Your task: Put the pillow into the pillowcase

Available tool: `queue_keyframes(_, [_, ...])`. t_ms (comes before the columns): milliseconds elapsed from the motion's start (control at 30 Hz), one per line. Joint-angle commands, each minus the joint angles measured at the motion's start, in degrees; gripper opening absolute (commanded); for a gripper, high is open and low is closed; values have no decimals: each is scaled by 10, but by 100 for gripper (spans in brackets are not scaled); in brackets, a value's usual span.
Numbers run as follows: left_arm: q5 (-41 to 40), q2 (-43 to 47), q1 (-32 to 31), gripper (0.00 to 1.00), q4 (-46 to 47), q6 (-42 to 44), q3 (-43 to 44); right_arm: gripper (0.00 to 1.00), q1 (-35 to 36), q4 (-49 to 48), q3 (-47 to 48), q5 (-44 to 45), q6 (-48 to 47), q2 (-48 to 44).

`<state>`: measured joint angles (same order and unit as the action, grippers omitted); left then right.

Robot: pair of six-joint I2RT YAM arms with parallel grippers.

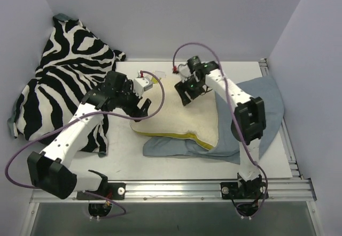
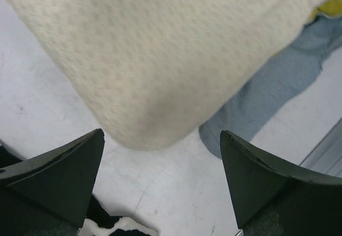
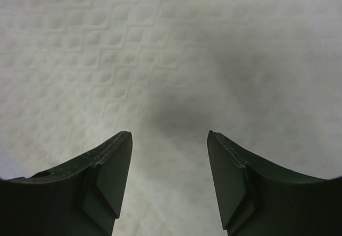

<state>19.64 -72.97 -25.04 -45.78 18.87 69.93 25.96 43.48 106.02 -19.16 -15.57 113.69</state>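
Left claw (image 1: 142, 104): jaws spread wide and holding nothing. The wrist view shows a rounded corner of the pillow (image 2: 160, 59) just ahead of the fingertips, not yet between them.
Right claw (image 1: 187, 94): jaws parted and empty, hanging close over the pillow's bumpy top face, which fills its wrist view.
Pillow: lies below the right claw and ahead of the left one, on top of the pillowcase (image 1: 267, 102) rather than inside it.
Pillowcase: spreads out under the pillow, past the right claw's far side. I cannot tell where its mouth is.
Risk, pinch: closing on the flat top would likely gather only a thin fold of cover, and the soft filling could slip free on the lift.
Risk, double grab: a deep bite at the corner may catch the grey cloth beneath it, so both would rise together.
Risk, mouth: with the pillow's weight on the case, the opening is probably pressed shut, and pushing would only bunch the cloth across the desk (image 1: 128, 161).
Risk, zebra cloth (image 1: 64, 70): it lies just behind the left claw and could snag on a backward swing.
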Motion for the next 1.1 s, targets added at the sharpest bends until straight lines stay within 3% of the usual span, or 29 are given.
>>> queue_keyframes(0, [-4, -57, 47, 97, 41, -62, 70, 58, 44, 56, -39, 9, 5, 79])
queue_keyframes(133, [63, -99, 137, 98, 97, -120, 88, 58, 111, 49, -106, -10, -83, 88])
queue_keyframes(233, [133, -125, 192, 97, 123, -126, 88, 57, 190, 47, -185, 42, -161, 63])
queue_keyframes(400, [147, -190, 186, 97, 147, -77, 103, 56, 243, -26, -343, 158, -307, -50])
queue_keyframes(533, [125, -244, 158, 97, 160, -82, 101, 57, 213, -78, -411, 166, -352, -120])
queue_keyframes(600, [148, -264, 147, 97, 159, -93, 69, 57, 185, -93, -410, 180, -369, -109])
queue_keyframes(767, [229, -230, 142, 85, 99, -94, -35, 56, 161, -110, -347, 190, -341, -73])
queue_keyframes(867, [272, -194, 168, 76, 75, -45, -90, 57, 169, -78, -288, 154, -264, -86])
queue_keyframes(1033, [322, -148, 194, 75, 71, -33, -72, 60, 98, -45, -224, 60, -123, -199])
queue_keyframes(1067, [313, -135, 193, 81, 77, -30, -67, 59, 83, -44, -211, 62, -92, -204])
